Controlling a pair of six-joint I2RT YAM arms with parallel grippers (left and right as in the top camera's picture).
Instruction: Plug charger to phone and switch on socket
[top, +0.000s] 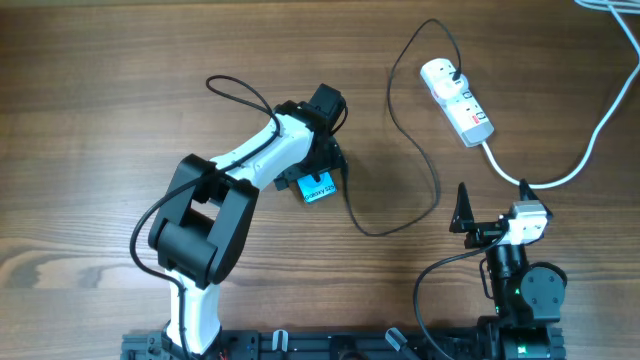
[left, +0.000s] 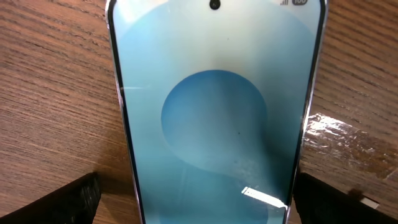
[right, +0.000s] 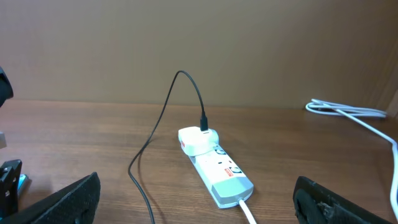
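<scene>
The phone (top: 318, 188) lies on the table with its teal screen up, and it fills the left wrist view (left: 214, 124). My left gripper (top: 322, 172) is open and straddles it (left: 196, 202); its left finger stands clear of the phone's edge and its right finger is close beside it. The socket (top: 457, 100) is a white strip at the back right, with a white adapter (right: 197, 140) plugged into it. The charger's black cable (top: 436, 185) loops from the adapter down to the phone; its tip is hidden by the gripper. My right gripper (top: 463, 212) is open and empty, facing the socket (right: 214, 168).
The socket's thick white lead (top: 590, 150) curves round to a coiled bundle at the back right of the table. The table (top: 100, 80) is wood-grain.
</scene>
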